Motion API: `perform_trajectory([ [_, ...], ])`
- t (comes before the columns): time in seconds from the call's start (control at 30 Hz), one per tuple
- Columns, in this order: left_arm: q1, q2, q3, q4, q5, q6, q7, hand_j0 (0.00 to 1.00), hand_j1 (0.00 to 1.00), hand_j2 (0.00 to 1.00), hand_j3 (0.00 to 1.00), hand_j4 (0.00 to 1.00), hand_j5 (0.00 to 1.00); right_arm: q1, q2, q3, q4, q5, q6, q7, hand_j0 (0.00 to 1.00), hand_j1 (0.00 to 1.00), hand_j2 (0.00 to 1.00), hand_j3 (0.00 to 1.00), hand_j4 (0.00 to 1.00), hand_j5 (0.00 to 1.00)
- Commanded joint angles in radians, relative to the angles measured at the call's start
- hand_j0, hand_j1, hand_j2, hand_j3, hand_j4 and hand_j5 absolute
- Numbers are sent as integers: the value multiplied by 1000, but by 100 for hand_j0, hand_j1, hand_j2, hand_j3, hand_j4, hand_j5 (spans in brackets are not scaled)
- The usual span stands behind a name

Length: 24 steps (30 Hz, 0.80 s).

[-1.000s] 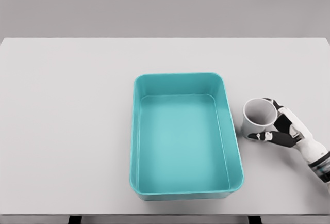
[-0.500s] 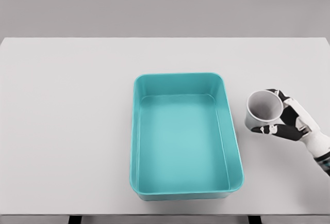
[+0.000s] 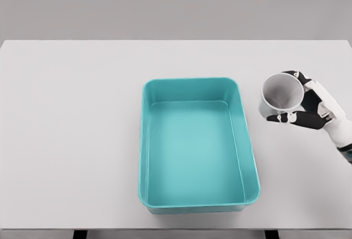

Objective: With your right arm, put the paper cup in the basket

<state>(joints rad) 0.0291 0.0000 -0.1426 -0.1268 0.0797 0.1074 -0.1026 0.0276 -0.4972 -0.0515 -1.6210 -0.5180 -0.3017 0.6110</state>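
Observation:
A white paper cup (image 3: 279, 96) is held in my right hand (image 3: 308, 106), which is shut around it, thumb in front and fingers behind. The cup is lifted off the table and tilts with its open mouth toward the camera. It hangs just right of the teal basket (image 3: 195, 83), near that basket's upper right corner. The basket is a rectangular tub standing at the middle of the white table, with nothing inside it. My right forearm enters from the right edge. No left arm shows.
The white table (image 3: 71, 129) spreads wide on the left of the basket and behind it. Its front edge runs along the bottom of the view.
The right hand has raised the cup off the table, moved it up the picture and slightly tipped it toward the camera. The basket has stayed put.

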Motion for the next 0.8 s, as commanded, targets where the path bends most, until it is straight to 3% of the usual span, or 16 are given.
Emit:
perform_trajectory([
  [0.0,-2,0,0,1,0,-2,1,100,100,100,100,100,100,-2,2,2,-13,-7,21,0,52,52,52,52,52,52],
  [0.23,-2,0,0,-1,0,0,0,100,100,100,100,100,100,-38,6,39,-17,-4,24,0,52,52,52,52,52,52],
  [0.47,0,0,0,-1,0,0,0,100,100,100,100,100,100,-115,16,136,-16,4,24,0,52,52,52,52,52,52],
  [0.77,0,0,0,1,0,0,0,100,100,100,100,100,100,-172,19,196,-13,90,24,0,52,52,52,52,52,52],
])
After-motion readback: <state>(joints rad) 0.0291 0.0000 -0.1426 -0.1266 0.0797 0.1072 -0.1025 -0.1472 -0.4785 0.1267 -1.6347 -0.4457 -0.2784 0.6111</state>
